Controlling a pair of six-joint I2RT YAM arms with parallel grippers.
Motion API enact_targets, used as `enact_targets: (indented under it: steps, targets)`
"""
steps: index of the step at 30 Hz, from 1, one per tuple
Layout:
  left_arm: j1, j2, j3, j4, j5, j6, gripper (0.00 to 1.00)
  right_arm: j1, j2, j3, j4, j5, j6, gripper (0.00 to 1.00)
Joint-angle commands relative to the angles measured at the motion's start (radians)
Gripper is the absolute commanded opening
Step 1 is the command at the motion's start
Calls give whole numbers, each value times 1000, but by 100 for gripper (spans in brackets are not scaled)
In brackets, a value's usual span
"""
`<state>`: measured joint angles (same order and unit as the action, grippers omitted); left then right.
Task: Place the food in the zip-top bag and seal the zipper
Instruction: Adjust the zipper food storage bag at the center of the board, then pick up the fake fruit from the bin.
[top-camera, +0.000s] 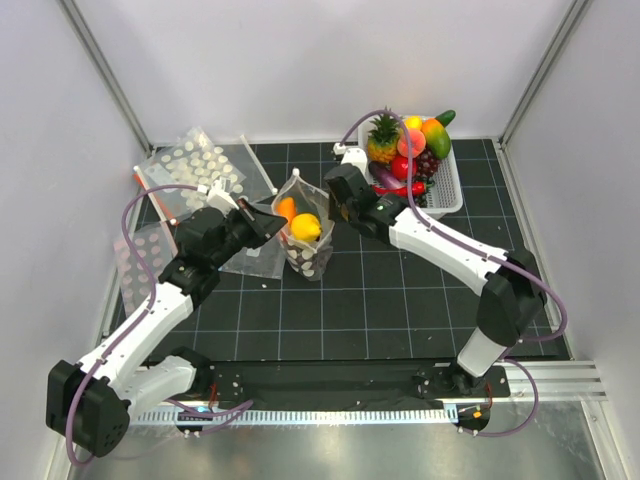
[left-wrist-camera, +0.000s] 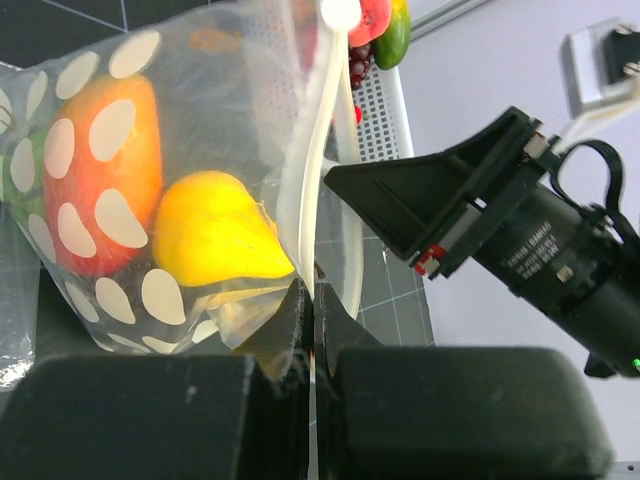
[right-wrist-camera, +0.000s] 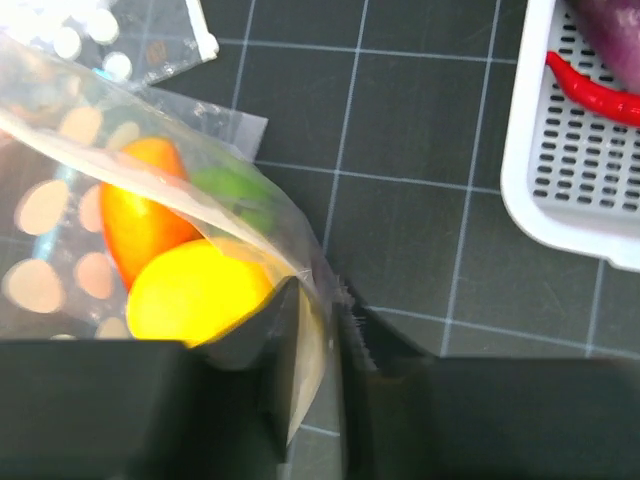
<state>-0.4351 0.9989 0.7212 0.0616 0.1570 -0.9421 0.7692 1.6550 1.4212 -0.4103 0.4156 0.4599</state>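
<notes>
The zip-top bag (top-camera: 308, 250) stands upright at the table's centre, mouth open. Food inside it: a yellow piece (top-camera: 305, 227), an orange piece (top-camera: 287, 208) and, in the right wrist view, a green one (right-wrist-camera: 235, 190). My left gripper (top-camera: 272, 224) is shut on the left end of the zipper (left-wrist-camera: 315, 150), the white strip running up from its fingertips (left-wrist-camera: 300, 310). My right gripper (right-wrist-camera: 320, 290) sits at the bag's right edge. Its jaws stand narrowly apart, with the clear film lying between them and a slit of floor still showing.
A white basket (top-camera: 450, 195) at the back right holds more toy food: a pineapple (top-camera: 382, 140), grapes (top-camera: 426, 163) and a red chilli (right-wrist-camera: 590, 95). Flat dotted clear sheets (top-camera: 200, 165) lie at the back left, beside my left arm.
</notes>
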Motion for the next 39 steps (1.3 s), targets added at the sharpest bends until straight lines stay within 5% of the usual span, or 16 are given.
enact_targets:
  steps: [1, 3, 10, 25, 27, 29, 33, 39]
  targets:
    - [6, -14, 4, 27, -10, 20, 0, -33, 15, 48, -8, -89, 45, 10]
    - [4, -13, 6, 27, -5, 26, 0, -33, -4, 42, -5, -63, 34, 1]
    - [4, -2, 17, 21, 6, 46, 0, -15, -173, 25, -33, 140, -66, 1]
    - [6, -109, 21, -42, -97, 101, 0, -16, -213, -33, 79, 11, -121, 7]
    - [6, -111, 15, -40, -103, 101, 1, -15, -209, -30, 74, 5, -124, 23]
    - [6, -83, 15, -25, -88, 101, 0, -22, -213, -42, 82, 25, -124, 63]
    - [4, -16, 24, -5, -60, 97, 0, -91, -262, -90, 110, 2, -89, 75]
    - [6, 6, 23, 1, -40, 89, 0, -273, -321, -160, 107, -14, -7, 75]
